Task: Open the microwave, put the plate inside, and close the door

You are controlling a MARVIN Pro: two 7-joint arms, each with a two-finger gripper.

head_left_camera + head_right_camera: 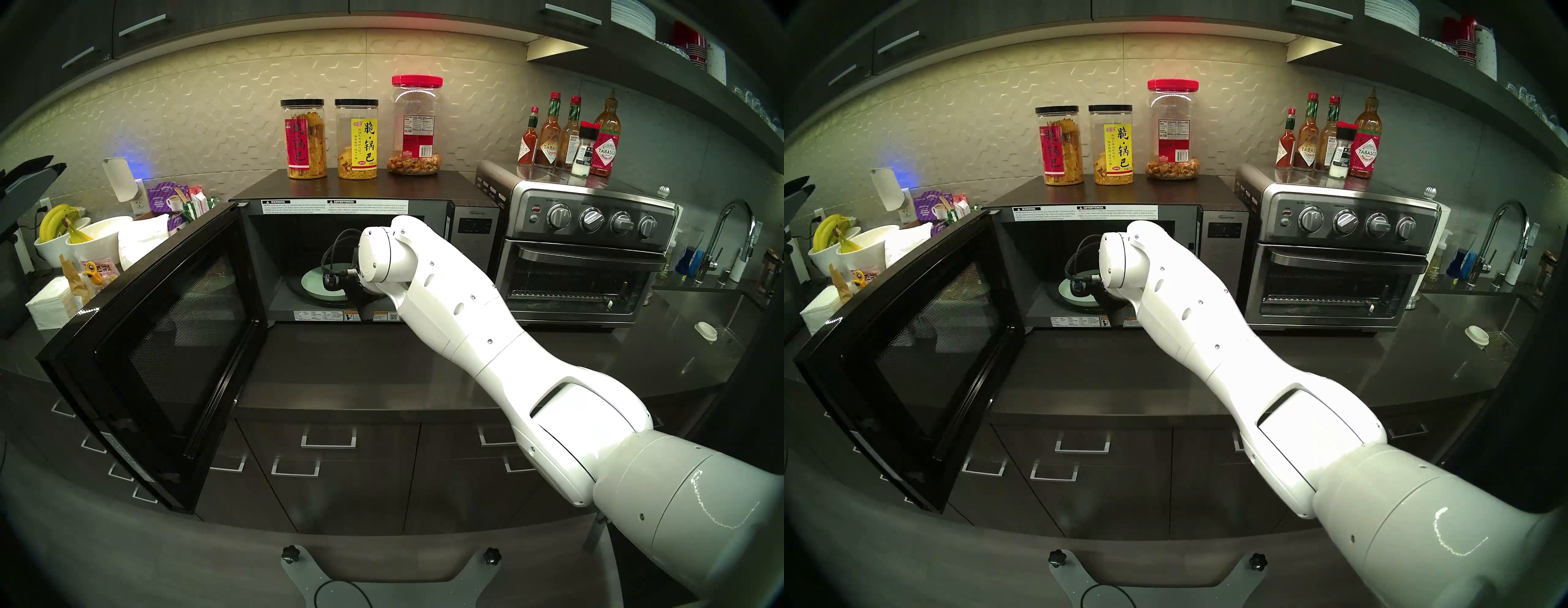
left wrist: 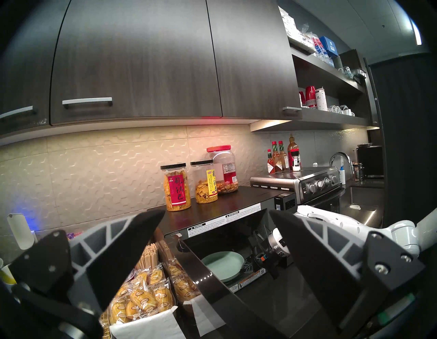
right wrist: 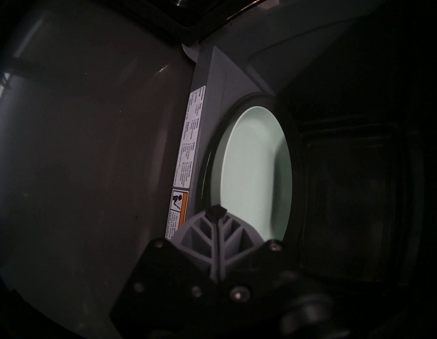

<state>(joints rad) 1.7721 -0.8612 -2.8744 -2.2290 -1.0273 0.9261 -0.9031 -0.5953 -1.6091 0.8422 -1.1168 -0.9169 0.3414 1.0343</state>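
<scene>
One smooth, round, mint-green plate (image 3: 255,165) lies flat on the dark glass turntable inside the boxy black microwave (image 1: 365,187), whose mesh-windowed door (image 1: 169,339) hangs wide, while the right gripper (image 3: 216,211), ribbed grey fingers pressed together and empty, sits at the plate's rim and the left gripper (image 2: 216,220) gapes wide.
</scene>
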